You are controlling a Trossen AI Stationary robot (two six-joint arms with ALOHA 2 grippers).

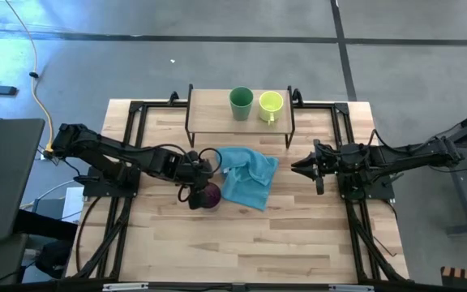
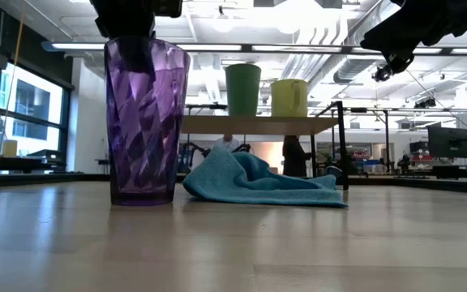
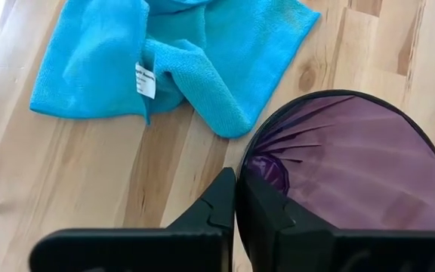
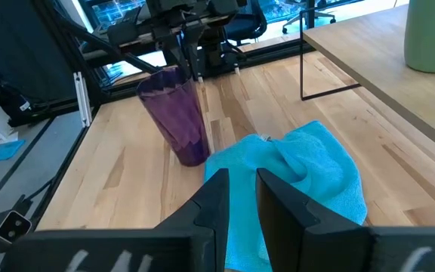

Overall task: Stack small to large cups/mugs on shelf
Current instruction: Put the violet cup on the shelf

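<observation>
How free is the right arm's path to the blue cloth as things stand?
Probably free. The right gripper hangs above the table just beside the blue cloth with bare wood between them. The left gripper is busy on the far side, its fingers pinching the rim of the purple tumbler.

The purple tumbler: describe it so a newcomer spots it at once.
Start at the wooden table, then find the crumpled blue cloth at its middle. The purple tumbler stands upright beside it, with the left gripper pinching its rim. It alone is translucent purple and off the shelf.
</observation>
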